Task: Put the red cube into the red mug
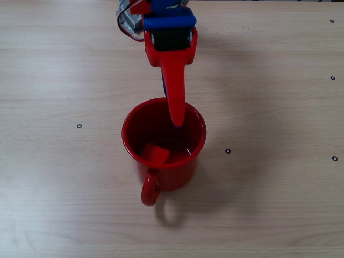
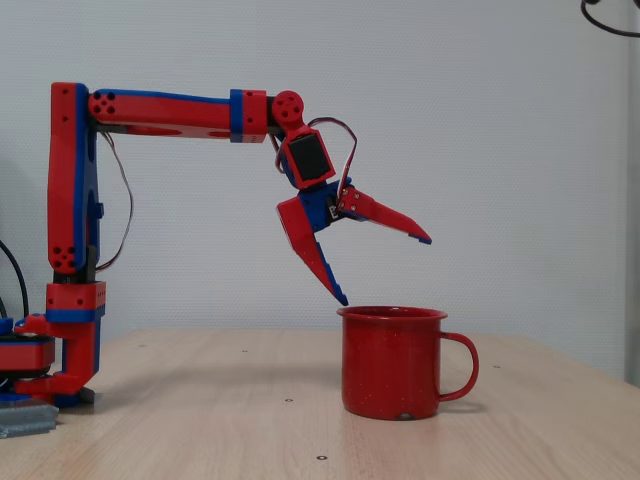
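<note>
In the side fixed view, going from left to right, first comes my tall red and blue arm [image 2: 75, 250], standing on the wooden worktop [image 2: 200, 420]. It reaches out to my end effector [image 2: 385, 268], which hangs just above the red mug [image 2: 392, 362]. My two fingers are spread wide apart, and nothing is between them. One finger points down at the rim, the other sticks out to the right. The mug's handle [image 2: 462, 366] is on the right side here.

In the top fixed view, the red cube [image 1: 155, 155] lies inside the mug, down at the bottom, on the side near the handle. It sits a little tilted against the wall. My lower finger [image 1: 174, 97] points into the mug but is not touching the cube.

So I think the job is done, because the cube is in the mug.

The cube looks small, light and hard. Its sides are flat and not shiny, so I think my fingers would not slip on it. If I had to pick it up, I would pinch two flat sides that face away from each other. That would be hard now, because it sits deep and close to the wall.

The mug looks shiny, hard and much heavier. I think a bump from my finger could slide it or tip it.
</note>
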{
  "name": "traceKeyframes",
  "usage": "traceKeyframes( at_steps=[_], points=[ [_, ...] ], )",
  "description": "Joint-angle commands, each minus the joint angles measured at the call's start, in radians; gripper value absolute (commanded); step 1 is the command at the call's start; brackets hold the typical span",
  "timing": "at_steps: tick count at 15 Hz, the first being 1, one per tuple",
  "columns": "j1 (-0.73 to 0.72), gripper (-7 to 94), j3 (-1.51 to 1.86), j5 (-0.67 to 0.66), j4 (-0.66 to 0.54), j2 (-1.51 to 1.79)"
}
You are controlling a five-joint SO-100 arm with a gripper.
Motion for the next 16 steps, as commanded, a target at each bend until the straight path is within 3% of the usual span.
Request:
traceKeyframes(
  at_steps=[1,3,4,6,7,12,16],
  points=[
    [-0.003,49,-0.028,0.017,-0.011,0.084],
    [-0.003,47,-0.029,0.017,-0.015,0.094],
    [-0.003,42,-0.031,0.023,-0.015,0.100],
    [-0.009,17,-0.037,0.018,-0.035,0.118],
    [-0.012,0,-0.038,0.025,-0.054,0.130],
    [-0.012,0,-0.017,0.026,-0.032,0.298],
    [-0.017,0,0.230,0.020,-0.025,0.667]
  ],
)
